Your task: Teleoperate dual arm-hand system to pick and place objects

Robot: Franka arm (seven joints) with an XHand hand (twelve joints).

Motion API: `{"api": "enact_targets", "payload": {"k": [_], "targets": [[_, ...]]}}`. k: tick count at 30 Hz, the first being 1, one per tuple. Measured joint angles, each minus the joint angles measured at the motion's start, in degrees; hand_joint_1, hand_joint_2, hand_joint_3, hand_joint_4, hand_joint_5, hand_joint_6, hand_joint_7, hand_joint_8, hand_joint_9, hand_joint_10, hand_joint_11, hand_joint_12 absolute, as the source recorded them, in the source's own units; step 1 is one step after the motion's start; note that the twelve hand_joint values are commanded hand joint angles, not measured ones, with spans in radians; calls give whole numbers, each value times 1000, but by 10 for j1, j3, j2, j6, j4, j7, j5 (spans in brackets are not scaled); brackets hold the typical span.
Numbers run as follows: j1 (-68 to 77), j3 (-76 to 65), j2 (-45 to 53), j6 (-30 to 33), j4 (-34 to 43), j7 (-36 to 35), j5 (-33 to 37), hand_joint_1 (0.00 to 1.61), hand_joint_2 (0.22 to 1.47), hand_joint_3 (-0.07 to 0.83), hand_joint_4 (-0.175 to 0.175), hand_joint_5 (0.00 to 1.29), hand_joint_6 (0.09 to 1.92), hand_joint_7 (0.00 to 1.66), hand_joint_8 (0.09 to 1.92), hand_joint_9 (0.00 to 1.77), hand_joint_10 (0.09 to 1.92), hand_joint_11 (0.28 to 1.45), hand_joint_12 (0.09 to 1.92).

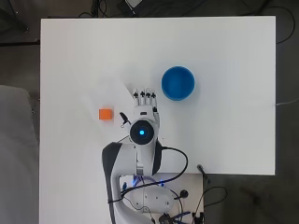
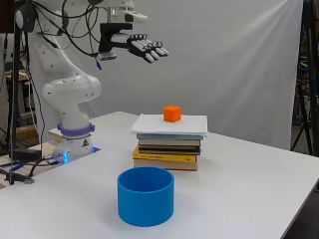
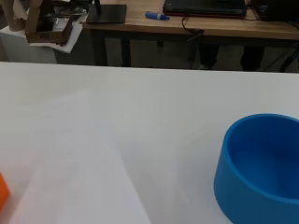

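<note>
Small orange cube (image 2: 172, 113), solid-looking, resting on a white sheet of paper (image 2: 192, 124) atop a stack of books (image 2: 167, 150), not yet picked up. Nothing of the pick-and-place done so far, to judge from how things lie: reach, grasp, lift, carry and release all left.

Round blue plastic bowl (image 2: 146, 195), upright on the white bench (image 2: 249, 199), well apart from the cube and lower than it. Empty inside, blue floor plainly visible in the overhead view (image 1: 178, 82) and partly in the wrist view (image 3: 261, 168). Probably the place for the cube, though the task sentence names none.

Black and white hand (image 2: 147, 50) high above the bench, well clear of cube and bowl, fingers stretched out straight and relaxed, thumb out to the side, holding nothing. Seen from overhead, hand (image 1: 146, 103) between cube (image 1: 106, 114) and bowl, touching neither.
</note>
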Motion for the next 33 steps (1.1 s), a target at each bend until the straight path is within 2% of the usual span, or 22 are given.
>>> {"api": "enact_targets", "payload": {"k": [4,8,11,13,19,22,27,33], "targets": [[-12,-58,16,-2,31,-7,-43,111,999,-6,61,181,87,193,87,316,87,432,87],[-14,-81,8,9,20,-17,-48,136,989,-7,57,164,87,262,87,408,87,460,87],[-11,-81,-2,56,-29,-52,-24,33,883,-20,33,34,87,127,87,364,87,470,87],[-10,-83,-9,93,-71,-73,2,7,834,-23,28,7,87,70,87,336,87,477,87],[-1,-75,-36,162,-184,-139,87,46,836,-7,20,0,87,82,87,301,87,467,87],[5,-60,-49,173,-222,-179,131,80,850,1,14,0,87,99,87,298,87,464,87],[13,-14,-49,195,-253,-181,148,103,858,3,6,29,87,103,87,282,87,454,87],[21,74,19,260,-256,-148,162,148,851,-1,1,73,87,135,87,298,87,455,87]]}}
